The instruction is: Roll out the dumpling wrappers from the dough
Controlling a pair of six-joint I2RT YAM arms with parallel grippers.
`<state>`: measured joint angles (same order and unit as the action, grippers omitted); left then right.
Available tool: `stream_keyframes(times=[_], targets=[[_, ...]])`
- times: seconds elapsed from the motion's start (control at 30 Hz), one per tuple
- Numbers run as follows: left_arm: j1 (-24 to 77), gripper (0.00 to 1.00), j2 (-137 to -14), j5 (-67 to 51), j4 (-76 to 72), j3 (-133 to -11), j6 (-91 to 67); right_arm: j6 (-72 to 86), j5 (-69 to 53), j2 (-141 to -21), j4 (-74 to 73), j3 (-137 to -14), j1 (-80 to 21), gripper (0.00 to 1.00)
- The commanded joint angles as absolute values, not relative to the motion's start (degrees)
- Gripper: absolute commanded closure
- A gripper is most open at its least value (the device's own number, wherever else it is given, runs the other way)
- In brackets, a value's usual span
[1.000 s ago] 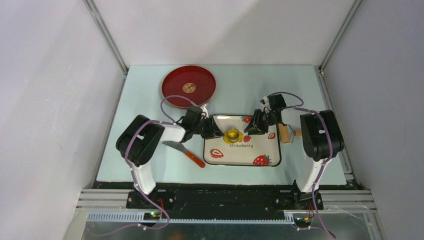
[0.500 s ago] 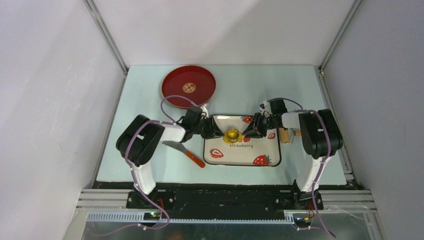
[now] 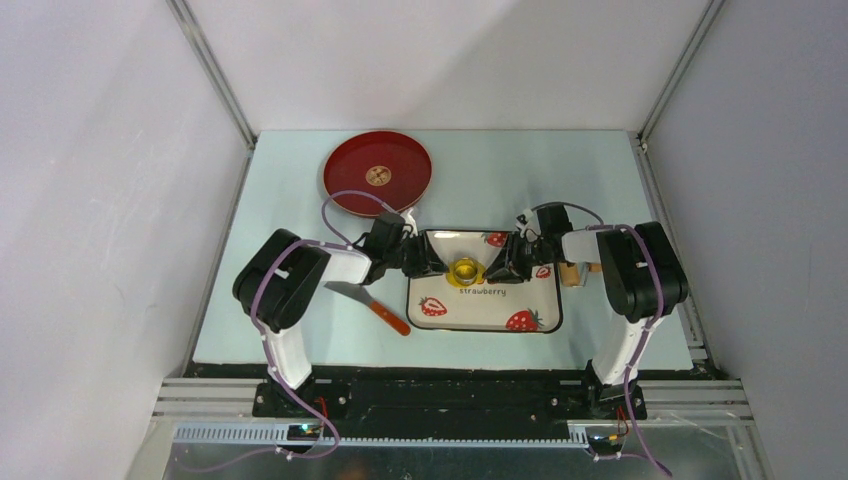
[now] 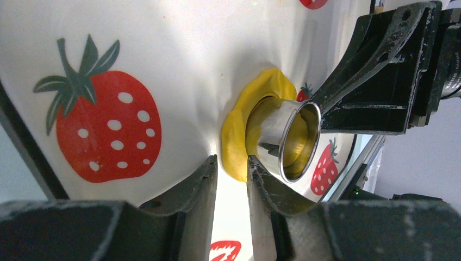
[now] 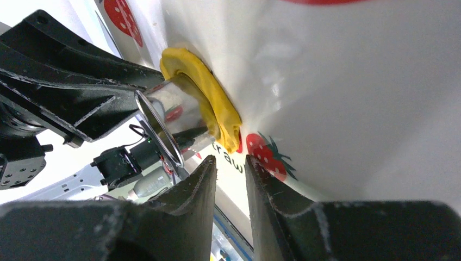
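On tray (image 3: 520, 300), flattened dough (image 3: 465, 279) around cutter (image 3: 465, 270)

A shiny metal ring (image 4: 288, 140) sits pressed in the yellow dough (image 4: 244, 122) on the strawberry tray (image 4: 163, 49), just past 2 nearly closed fingers (image 4: 201, 187).

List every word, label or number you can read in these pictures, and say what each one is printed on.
"strawberry": printed on the white tray, just below the yellow dough, top view.
"raw": part of the same word, seen in the right wrist view on the tray.
Nothing else is readable; the red plate has a centre mark, too small to read.
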<state>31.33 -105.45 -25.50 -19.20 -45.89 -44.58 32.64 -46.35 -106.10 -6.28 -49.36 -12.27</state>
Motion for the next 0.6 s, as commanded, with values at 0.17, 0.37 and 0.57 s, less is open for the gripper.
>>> stream_keyframes(times=[0.17,0.37,0.57], targets=[[31.56,0.66,-108.90,-22.32,-13.63,-45.53,-41.92,32.60,-37.24,-107.49,-5.58,-45.73,-12.66,0.71],[31.55,0.66,-109.14,-22.32,-13.63,-45.42,-41.76,35.45,-37.47,-109.64,-1.52,-46.67,-12.51,0.73],[31.54,0.66,-109.51,-22.41,-13.62,-45.70,-41.84,36.15,-37.42,-111.43,-1.15,-48.80,-12.78,0.77]])
